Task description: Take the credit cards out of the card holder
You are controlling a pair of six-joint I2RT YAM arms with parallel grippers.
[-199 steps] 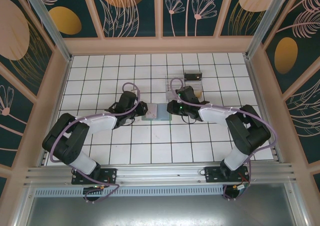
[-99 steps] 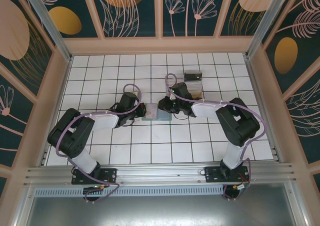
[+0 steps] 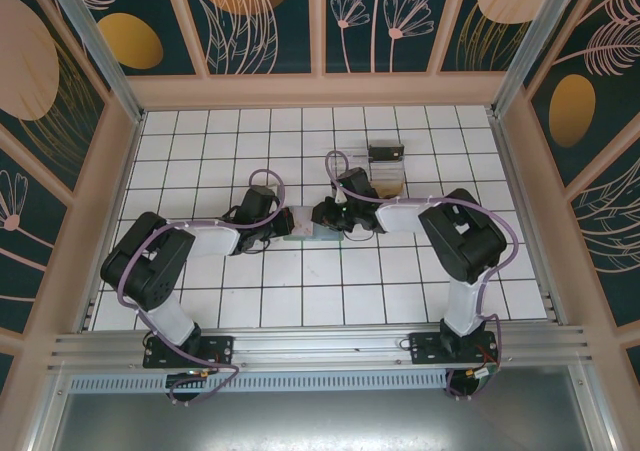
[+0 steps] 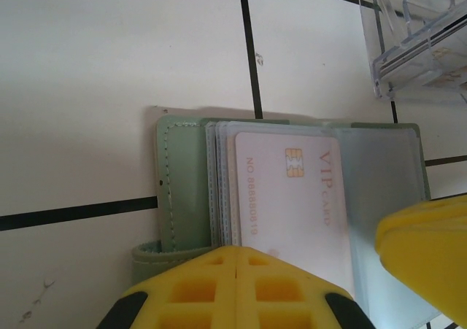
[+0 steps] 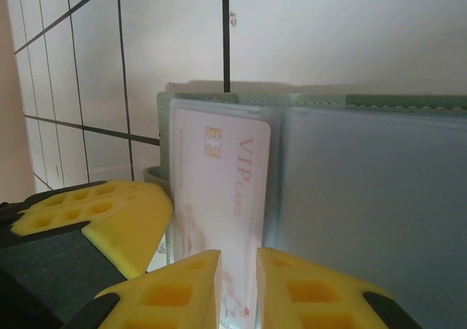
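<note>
The grey-green card holder [image 3: 312,228] lies open on the white tiles between the two grippers. In the left wrist view the card holder [image 4: 182,176] shows clear sleeves with a white VIP credit card [image 4: 292,198] on top. My left gripper [image 4: 237,250] is shut, apparently pinching the holder's near edge by the strap. My right gripper [image 5: 238,260] stands a narrow gap apart over the near end of the card [image 5: 226,176], whose face shows between the fingers. From above, the left gripper [image 3: 287,221] and right gripper [image 3: 325,216] meet over the holder.
A clear plastic tray [image 3: 388,177] stands just behind the right gripper, with a small black box [image 3: 386,153] behind it. The tray's corner [image 4: 416,30] shows at the upper right of the left wrist view. Wooden walls ring the tiled floor.
My right gripper has moved left from beside the holder onto it. The left gripper has come down at the holder's left edge and closed further.
</note>
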